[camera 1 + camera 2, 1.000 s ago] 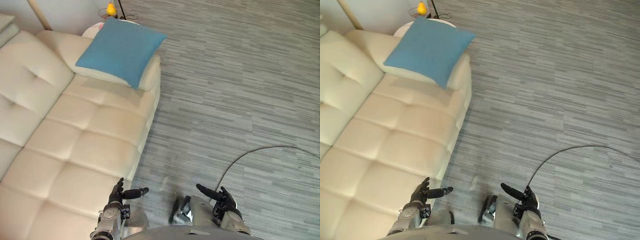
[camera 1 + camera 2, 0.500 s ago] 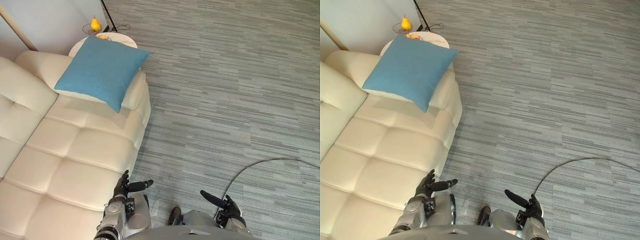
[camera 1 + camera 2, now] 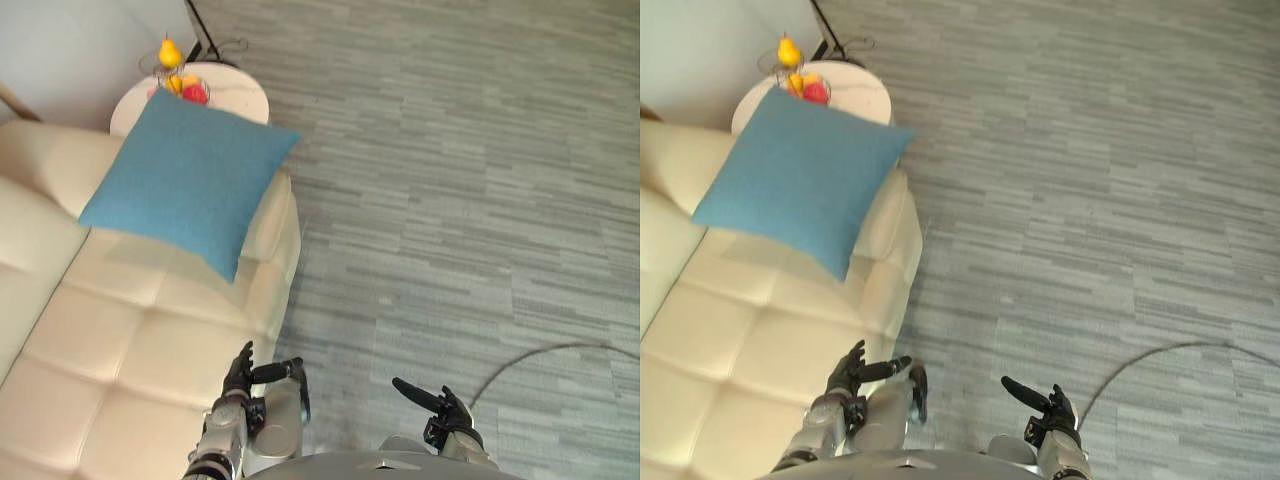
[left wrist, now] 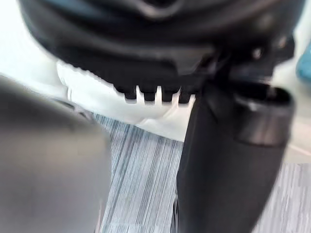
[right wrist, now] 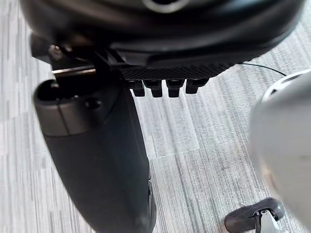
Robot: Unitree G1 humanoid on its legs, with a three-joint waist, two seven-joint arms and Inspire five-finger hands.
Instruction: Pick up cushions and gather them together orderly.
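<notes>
Cream sofa [image 3: 150,340] bears the blue cushion [image 3: 185,180] well apart from the left robot hand [image 3: 240,383] and right robot hand [image 3: 446,411], both spread.

Cream tufted sofa [image 3: 130,350]; round white side table [image 3: 240,95] beside it, fruit [image 3: 170,52] on top; grey floor [image 3: 460,200].

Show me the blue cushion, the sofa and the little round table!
blue cushion [image 3: 185,180]: left eye view, the middle of its top face.
sofa [image 3: 130,350]: left eye view, a bare seat panel.
round table [image 3: 238,95]: left eye view, a bare part of its white top.
</notes>
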